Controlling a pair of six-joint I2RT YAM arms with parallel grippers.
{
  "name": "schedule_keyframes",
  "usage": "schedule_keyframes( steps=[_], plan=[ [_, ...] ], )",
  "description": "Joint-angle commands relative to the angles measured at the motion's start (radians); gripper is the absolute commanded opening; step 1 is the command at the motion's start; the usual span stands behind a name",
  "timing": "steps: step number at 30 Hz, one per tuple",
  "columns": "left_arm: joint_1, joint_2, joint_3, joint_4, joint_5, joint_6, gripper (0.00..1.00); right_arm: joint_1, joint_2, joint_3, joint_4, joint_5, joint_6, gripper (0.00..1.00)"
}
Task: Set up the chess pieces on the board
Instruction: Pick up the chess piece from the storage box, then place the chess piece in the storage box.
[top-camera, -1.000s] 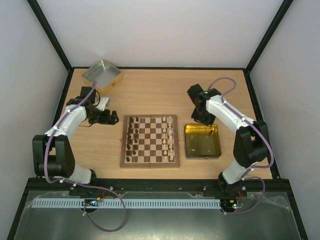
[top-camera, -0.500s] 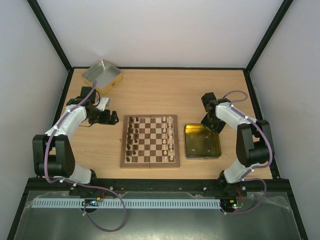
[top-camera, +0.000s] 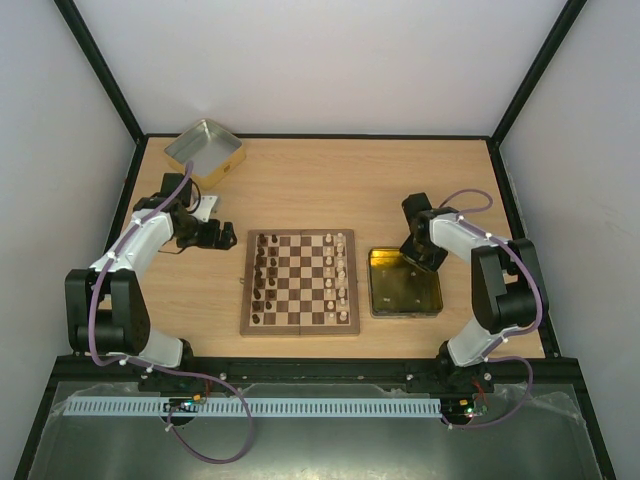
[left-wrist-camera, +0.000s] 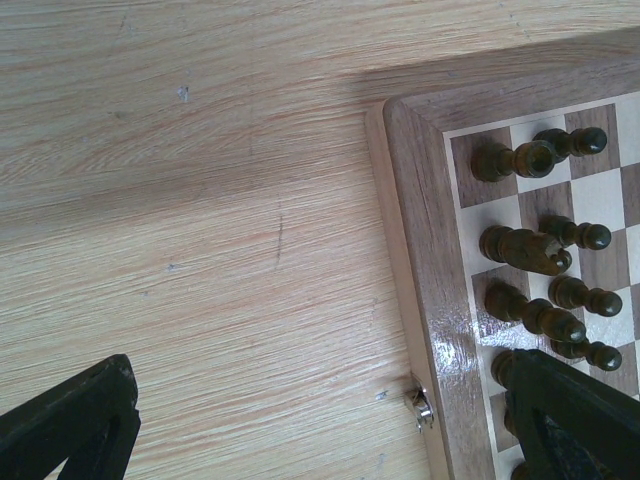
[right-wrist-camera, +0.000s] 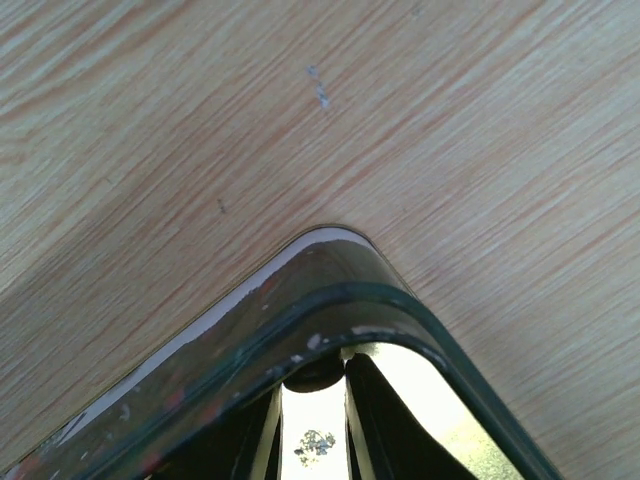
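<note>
right fingers (right-wrist-camera: 370, 415) are down at the far right corner of the gold tin (right-wrist-camera: 330, 250), which sits between the board (left-wrist-camera: 410, 260) and the right edge of the tabletop (left-wrist-camera: 200, 200); they're drawn close with only a sliver between, and whether a piece is pinched there i cannot tell; left fingers (left-wrist-camera: 75, 425) hang spread wide, released, off the board's far left corner; chess pieces (left-wrist-camera: 530, 250) stand in files down the board's left and right sides, mid-tabletop; looks like a fetch from the tin; best to lift straight, clear the rim, then set down gently among neighbours
</note>
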Motion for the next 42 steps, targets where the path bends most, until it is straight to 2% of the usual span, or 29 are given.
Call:
schedule_keyframes(
  steps=[1,15,24,34,42],
  plan=[
    [-0.006,0.007,-0.016,-0.006,-0.008,-0.001,1.00,-0.005,0.005,-0.010,0.033,0.001,0.004,0.16],
    [-0.006,0.018,-0.010,-0.005,-0.006,-0.001,1.00,0.001,-0.120,-0.100,0.018,-0.165,0.050,0.12],
    [-0.006,0.013,-0.011,-0.004,-0.002,0.001,1.00,0.066,-0.221,-0.130,-0.034,-0.206,0.103,0.10],
    [-0.008,0.012,-0.011,-0.004,0.001,0.001,1.00,0.108,-0.229,-0.231,0.004,-0.133,0.100,0.10],
    [-0.007,0.008,-0.014,-0.004,-0.002,0.001,1.00,0.144,-0.198,-0.241,0.030,-0.095,0.087,0.10]
  ],
)
